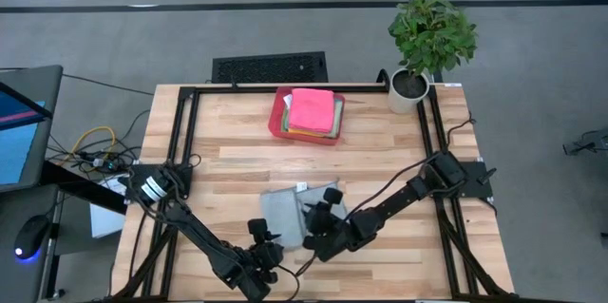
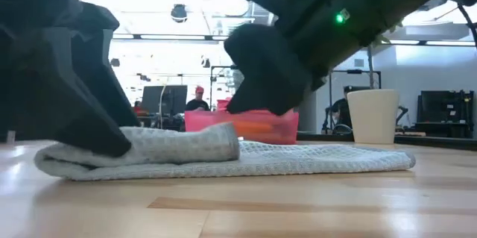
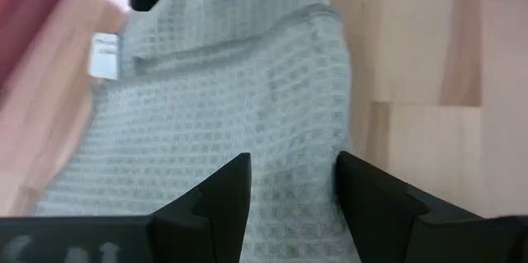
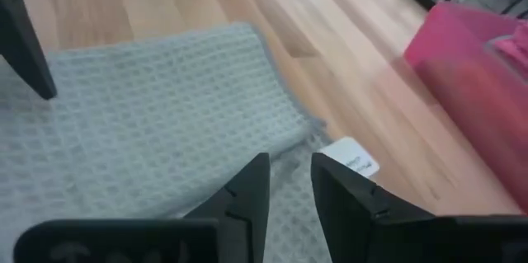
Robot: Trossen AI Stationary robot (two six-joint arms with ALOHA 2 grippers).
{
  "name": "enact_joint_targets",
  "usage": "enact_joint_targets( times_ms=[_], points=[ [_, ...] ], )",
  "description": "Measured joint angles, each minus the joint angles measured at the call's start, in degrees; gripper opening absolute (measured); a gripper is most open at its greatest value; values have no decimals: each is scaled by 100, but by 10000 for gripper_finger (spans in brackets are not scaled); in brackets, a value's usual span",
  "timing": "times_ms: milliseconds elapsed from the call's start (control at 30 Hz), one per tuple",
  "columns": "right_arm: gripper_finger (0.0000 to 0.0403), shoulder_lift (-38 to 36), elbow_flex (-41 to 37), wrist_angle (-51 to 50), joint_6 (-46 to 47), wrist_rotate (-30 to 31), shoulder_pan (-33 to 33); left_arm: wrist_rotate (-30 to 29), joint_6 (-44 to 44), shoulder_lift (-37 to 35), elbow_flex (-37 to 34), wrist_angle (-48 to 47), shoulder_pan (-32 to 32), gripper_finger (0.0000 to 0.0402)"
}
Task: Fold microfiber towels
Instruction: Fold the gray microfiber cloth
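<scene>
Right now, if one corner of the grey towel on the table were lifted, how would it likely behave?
The grey towel would probably droop limply: in the low view it lies flat with one part folded softly over itself. Its waffle weave looks thin, so it is likely light. On the smooth wooden table it may slide or bunch if pushed rather than lifted.

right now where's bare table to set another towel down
Bare wood lies between the red tray and the grey towel, along the table's left side, and right of the tray toward the potted plant. The near middle is crowded: the left hand and right hand sit at the towel.
</scene>
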Motion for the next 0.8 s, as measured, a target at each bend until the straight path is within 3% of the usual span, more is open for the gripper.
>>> enact_joint_targets(
  times_ms=[133, 333, 567, 800],
  points=[
    [118, -62, -2, 215, 20, 113, 7, -238, 11, -50, 0, 9, 0, 168],
    [118, 40, 7, 1339, 27, -413, 196, -156, 11, -50, -2, 127, 0, 168],
    [118, 657, 9, 2392, 244, -800, 463, -113, -1, -50, -2, 236, 0, 168],
    [118, 923, -5, 2205, 499, -890, 484, 186, 24, -48, 44, 238, 55, 168]
  ],
)
